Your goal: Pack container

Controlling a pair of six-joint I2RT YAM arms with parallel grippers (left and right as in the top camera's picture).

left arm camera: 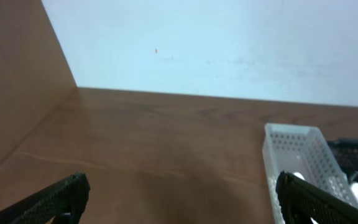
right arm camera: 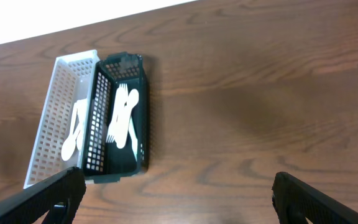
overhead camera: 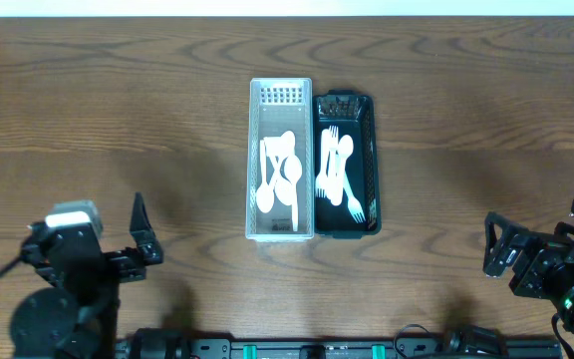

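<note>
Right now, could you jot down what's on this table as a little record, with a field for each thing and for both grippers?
white basket: middle of the table, holds white spoons
black basket: alongside the white basket, on its right, apparently touching; holds white forks
left gripper: open, empty, near the front edge, well away from the baskets
right gripper: open, empty, also back from the baskets
table: dark wood grain
</note>
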